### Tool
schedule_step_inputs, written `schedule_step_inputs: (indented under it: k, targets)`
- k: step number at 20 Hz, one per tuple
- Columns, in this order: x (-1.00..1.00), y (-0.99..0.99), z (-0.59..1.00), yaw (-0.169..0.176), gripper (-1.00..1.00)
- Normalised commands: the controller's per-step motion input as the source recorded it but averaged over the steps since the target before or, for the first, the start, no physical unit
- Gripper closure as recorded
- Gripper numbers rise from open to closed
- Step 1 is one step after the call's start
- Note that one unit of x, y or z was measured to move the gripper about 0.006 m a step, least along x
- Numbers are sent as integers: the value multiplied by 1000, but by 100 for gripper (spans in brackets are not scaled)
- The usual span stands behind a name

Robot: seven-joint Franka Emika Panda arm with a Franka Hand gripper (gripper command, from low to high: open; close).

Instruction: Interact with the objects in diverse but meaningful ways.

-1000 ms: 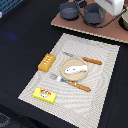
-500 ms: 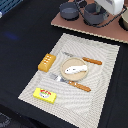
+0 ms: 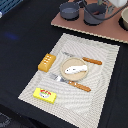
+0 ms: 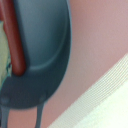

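Note:
A white fish (image 3: 76, 69) lies on a tan plate (image 3: 65, 65) in the middle of the striped placemat (image 3: 100, 95). An orange-handled knife (image 3: 92, 61) lies just beyond the plate. An orange bread loaf (image 3: 46, 62) is at the exterior view's left of the plate. A yellow red-labelled block (image 3: 44, 94) sits near the mat's front corner. An orange-handled fork (image 3: 75, 84) lies in front of the plate. Grey pots (image 3: 95, 14) stand on the pink board (image 3: 95, 31) at the back. A white part of my gripper (image 3: 116, 2) shows at the top edge above the pots; its jaws are hidden. The wrist view shows a grey pot (image 4: 45, 50) close up.
A second grey pot (image 3: 69, 10) and a bowl (image 3: 124, 20) also stand on the board. The dark table (image 3: 20, 30) surrounds the mat. In the wrist view the pink board (image 4: 100, 45) and the mat's edge (image 4: 107, 95) lie beside the pot.

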Motion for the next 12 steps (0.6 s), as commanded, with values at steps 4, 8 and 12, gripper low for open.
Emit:
schedule_step_inputs:
  k: [4,8,12]
  targets:
    - [255,-334,531,-33,-100]
    - [246,-653,203,-48,-100]
    - [191,-811,7,-67,-100]
